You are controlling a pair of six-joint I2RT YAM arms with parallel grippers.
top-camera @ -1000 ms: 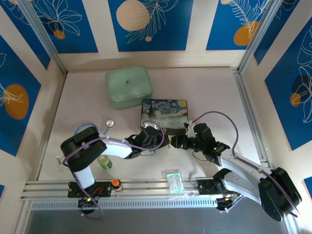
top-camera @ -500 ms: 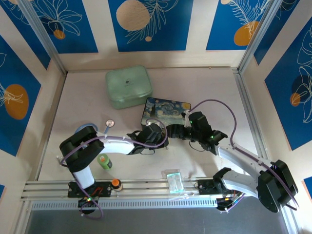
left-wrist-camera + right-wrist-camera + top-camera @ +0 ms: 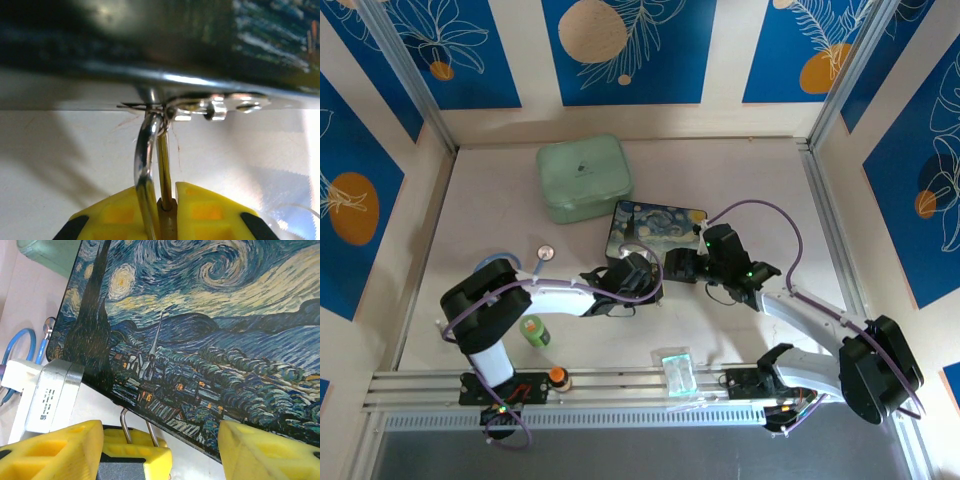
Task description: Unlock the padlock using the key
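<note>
The brass padlock [image 3: 168, 220] is pinched at its body by my left gripper [image 3: 167, 196], which is shut on it. Its silver shackle [image 3: 144, 160] rises to the metal clasp [image 3: 215, 105] on the front of the starry-night box [image 3: 660, 222]. From above, my left gripper [image 3: 638, 273] sits at the box's front edge. My right gripper [image 3: 678, 266] hovers just right of it, jaws open wide. In the right wrist view, my right gripper [image 3: 160, 440] spans the box's front edge [image 3: 200, 315], the shackle [image 3: 125, 426] and the left fingers [image 3: 137, 452]. The key is hidden.
A pale green case [image 3: 584, 177] lies behind the box. A round silver disc [image 3: 546, 252] lies left of the box; a small green bottle [image 3: 534, 331], an orange-topped item [image 3: 557, 376] and a clear packet [image 3: 676, 368] lie toward the near rail. A blue cable loop [image 3: 15, 350] lies left of the box.
My right gripper has risen slightly at the box's front edge, close beside the left gripper. The box has shifted and turned slightly. The left gripper keeps its hold on the padlock.
</note>
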